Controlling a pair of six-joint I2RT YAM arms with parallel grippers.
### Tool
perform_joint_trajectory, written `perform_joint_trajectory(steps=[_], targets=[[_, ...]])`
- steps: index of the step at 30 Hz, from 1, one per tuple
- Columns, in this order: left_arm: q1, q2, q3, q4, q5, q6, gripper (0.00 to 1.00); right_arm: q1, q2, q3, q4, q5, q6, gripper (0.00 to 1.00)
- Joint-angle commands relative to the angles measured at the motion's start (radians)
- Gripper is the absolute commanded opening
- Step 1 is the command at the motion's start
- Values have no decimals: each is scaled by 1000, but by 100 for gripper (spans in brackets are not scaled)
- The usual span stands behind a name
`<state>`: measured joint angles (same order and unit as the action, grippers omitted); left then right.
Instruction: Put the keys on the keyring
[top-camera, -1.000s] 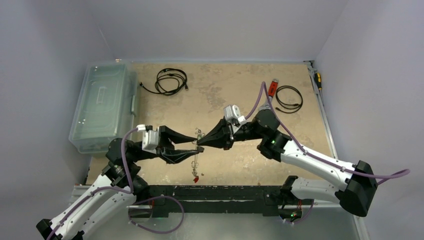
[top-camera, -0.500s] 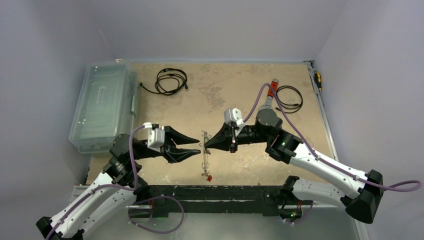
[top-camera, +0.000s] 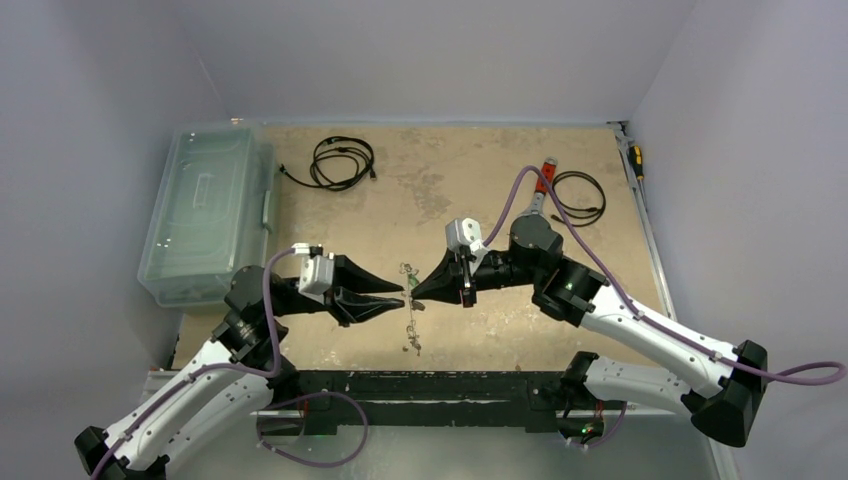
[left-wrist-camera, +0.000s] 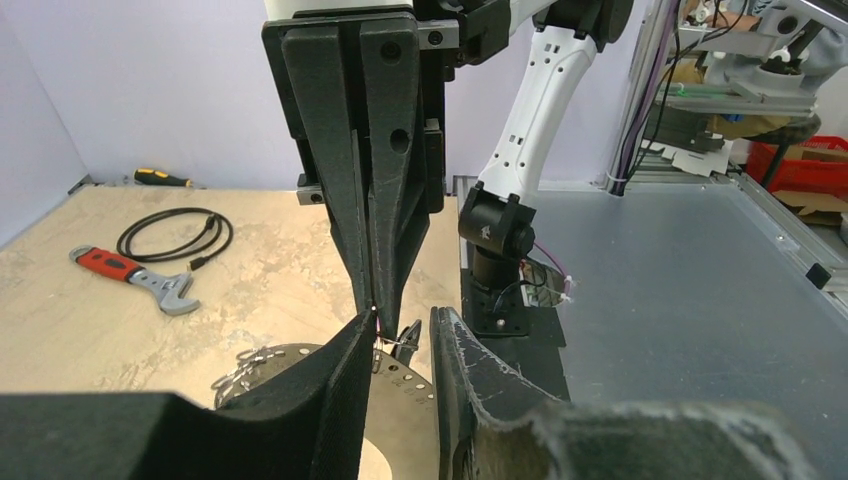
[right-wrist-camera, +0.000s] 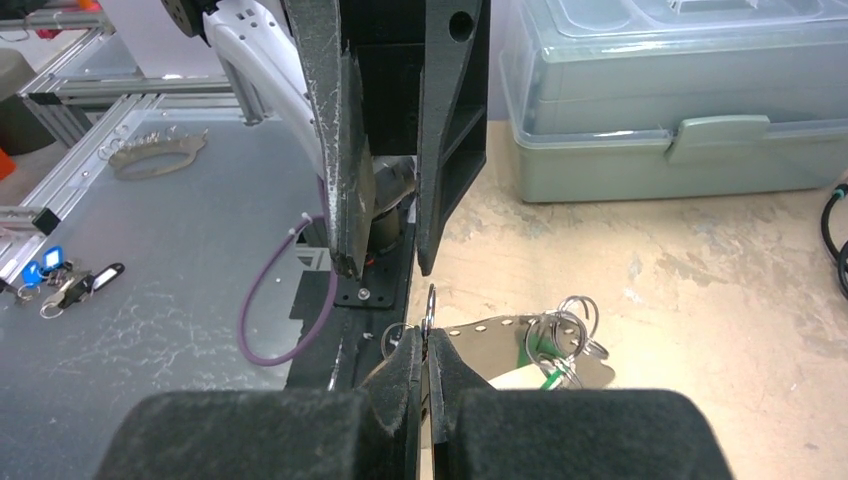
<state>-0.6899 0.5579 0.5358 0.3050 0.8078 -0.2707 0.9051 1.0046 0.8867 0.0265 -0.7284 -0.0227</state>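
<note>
Right tool (top-camera: 414, 292) pinched shut on the keyring (right-wrist-camera: 490, 332), held edge-on just off its tips; keys (right-wrist-camera: 548, 357) dangle beyond; left tool (top-camera: 400, 296) narrowly parted beside the hoop, clamping nothing; best to close squarely on the rim, clear of the opposing fingertips.

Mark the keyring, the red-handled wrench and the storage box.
keyring (right-wrist-camera: 485, 330), right wrist view, flat perforated band.
red-handled wrench (left-wrist-camera: 106, 264), left wrist view, red handle.
storage box (right-wrist-camera: 715, 135), right wrist view, front latch.
</note>
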Motion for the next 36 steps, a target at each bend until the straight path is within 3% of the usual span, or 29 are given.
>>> perform_joint_trajectory(steps=[1,8,16,26,30,36], targets=[[-3,8,-14,55,21,-22,27,9,-31,52,29,-38,-10,0],[-4,36,-32,88,35,-42,29,17,-34,58,26,-44,-10,0],[-5,37,-35,92,30,-42,24,24,-31,67,28,-51,-11,0],[-5,13,-52,133,33,-50,13,29,-6,74,40,-47,-8,0],[-5,14,-56,138,33,-51,1,30,-4,72,53,-51,-2,0],[-4,4,-59,152,34,-58,0,31,6,73,74,-48,7,0]])
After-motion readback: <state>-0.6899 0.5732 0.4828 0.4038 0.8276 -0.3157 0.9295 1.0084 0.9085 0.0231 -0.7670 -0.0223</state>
